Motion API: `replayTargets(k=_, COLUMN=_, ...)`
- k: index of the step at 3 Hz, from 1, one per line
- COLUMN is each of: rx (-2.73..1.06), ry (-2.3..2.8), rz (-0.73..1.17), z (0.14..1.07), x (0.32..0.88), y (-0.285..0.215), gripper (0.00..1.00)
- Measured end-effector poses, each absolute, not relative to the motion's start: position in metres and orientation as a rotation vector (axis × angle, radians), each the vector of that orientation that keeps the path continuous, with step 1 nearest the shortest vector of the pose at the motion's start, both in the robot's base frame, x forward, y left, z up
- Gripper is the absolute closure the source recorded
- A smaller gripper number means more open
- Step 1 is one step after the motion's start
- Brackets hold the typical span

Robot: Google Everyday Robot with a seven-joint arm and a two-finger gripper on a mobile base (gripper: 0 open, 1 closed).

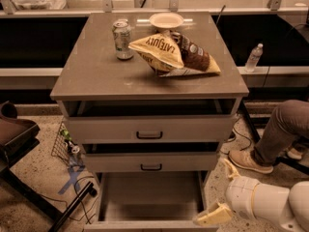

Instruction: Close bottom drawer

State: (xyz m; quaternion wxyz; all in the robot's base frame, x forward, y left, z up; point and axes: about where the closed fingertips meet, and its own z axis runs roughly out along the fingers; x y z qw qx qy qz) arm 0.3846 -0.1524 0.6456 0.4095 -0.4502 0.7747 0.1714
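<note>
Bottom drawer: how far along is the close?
Done: nothing visible yet; the bottom drawer stands pulled far out, interior showing. In hand: the gripper, open, sits low beside the drawer's right front corner; contact can't be confirmed. Left: push the drawer front in under the middle drawer.

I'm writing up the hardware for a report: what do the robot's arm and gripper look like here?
The arm is made of smooth, rounded white shells joined in bulbous segments, with no cables or markings showing. The gripper, at lower right beside the bottom drawer, has two flat, pale yellowish-tan fingers fanning out from a white wrist.
</note>
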Motion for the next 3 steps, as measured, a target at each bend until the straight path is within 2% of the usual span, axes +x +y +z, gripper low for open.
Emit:
replayTargets(k=1, rx=-1.066, ry=1.961, rz=0.375, z=0.629, x=0.401, y=-0.164, gripper=0.00)
replayTargets(k=3, rx=-1.043, ry=1.997, rz=0.374, z=0.607, x=0.399, y=-0.170, gripper=0.00)
